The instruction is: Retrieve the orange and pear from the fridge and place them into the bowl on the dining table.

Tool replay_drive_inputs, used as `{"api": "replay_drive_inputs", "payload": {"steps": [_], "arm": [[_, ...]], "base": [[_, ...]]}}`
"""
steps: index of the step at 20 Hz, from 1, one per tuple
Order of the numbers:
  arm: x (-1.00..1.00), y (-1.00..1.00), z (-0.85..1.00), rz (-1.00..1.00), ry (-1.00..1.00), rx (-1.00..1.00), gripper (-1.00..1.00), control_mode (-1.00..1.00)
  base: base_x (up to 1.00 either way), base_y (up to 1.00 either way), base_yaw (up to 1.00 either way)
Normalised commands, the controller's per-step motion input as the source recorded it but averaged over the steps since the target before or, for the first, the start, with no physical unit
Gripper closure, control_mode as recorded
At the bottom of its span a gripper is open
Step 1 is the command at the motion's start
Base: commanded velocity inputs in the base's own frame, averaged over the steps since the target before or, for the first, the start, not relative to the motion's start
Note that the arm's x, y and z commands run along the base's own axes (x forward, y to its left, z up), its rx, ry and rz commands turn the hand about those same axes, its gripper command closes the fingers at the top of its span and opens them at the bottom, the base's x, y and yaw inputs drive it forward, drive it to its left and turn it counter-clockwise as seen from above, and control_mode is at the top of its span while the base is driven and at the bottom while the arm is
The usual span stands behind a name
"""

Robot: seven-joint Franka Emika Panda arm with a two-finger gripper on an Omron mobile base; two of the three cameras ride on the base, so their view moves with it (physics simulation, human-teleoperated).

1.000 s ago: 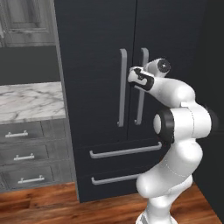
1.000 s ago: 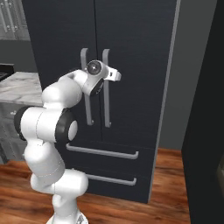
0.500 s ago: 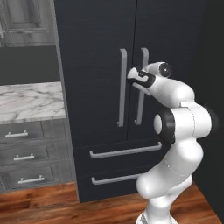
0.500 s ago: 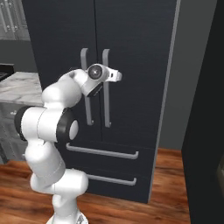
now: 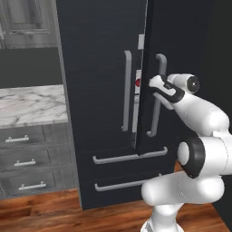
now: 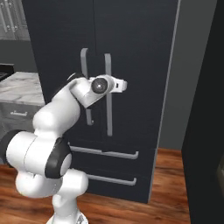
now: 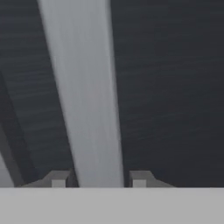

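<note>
The fridge (image 5: 99, 45) (image 6: 131, 35) stands in front of me, tall and black with two doors. Its right door is ajar, with a thin strip of light interior showing at the gap. My gripper (image 5: 154, 85) (image 6: 119, 84) (image 7: 99, 179) is shut on that door's grey vertical handle (image 5: 156, 118) (image 6: 108, 113) (image 7: 87, 109). In the hand view the fingertips (image 7: 59, 178) press in on both sides of the bar. The orange and the pear are hidden. The bowl and the dining table are out of view.
A small red round object (image 5: 137, 83) shows through the door gap. Left of the fridge is a marble counter (image 5: 27, 104) over grey drawers (image 5: 27, 161). Two fridge drawers with horizontal handles (image 5: 129, 156) lie below the doors. A dark panel (image 6: 205, 131) rises on the right.
The jaws have closed from wide open onto the right door's handle. That door has swung a little way out from the left door, opening a gap.
</note>
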Motion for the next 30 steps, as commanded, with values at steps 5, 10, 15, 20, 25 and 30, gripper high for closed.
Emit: {"api": "replay_drive_inputs", "payload": {"steps": [5, 10, 15, 20, 25, 30], "arm": [[-1.00, -0.76, 0.42, 0.00, 0.04, 0.00, 1.00, -1.00], [-0.83, -0.76, 0.45, 0.00, 0.17, 0.00, 1.00, -1.00], [-0.69, -0.58, 0.51, 0.00, 0.19, 0.00, -1.00, -1.00], [-0.74, -0.10, 0.41, 0.00, 0.06, -0.01, -1.00, -1.00], [-0.76, 0.44, 0.27, 0.00, -0.08, -0.16, -1.00, -1.00], [-0.36, 1.00, 0.04, 0.01, -0.11, -0.35, -1.00, -1.00]], "base": [[0.00, 0.00, 0.00], [0.00, 0.00, 0.00], [0.00, 0.00, 0.00], [0.00, 0.00, 0.00], [0.00, 0.00, 0.00], [0.00, 0.00, 0.00]]}}
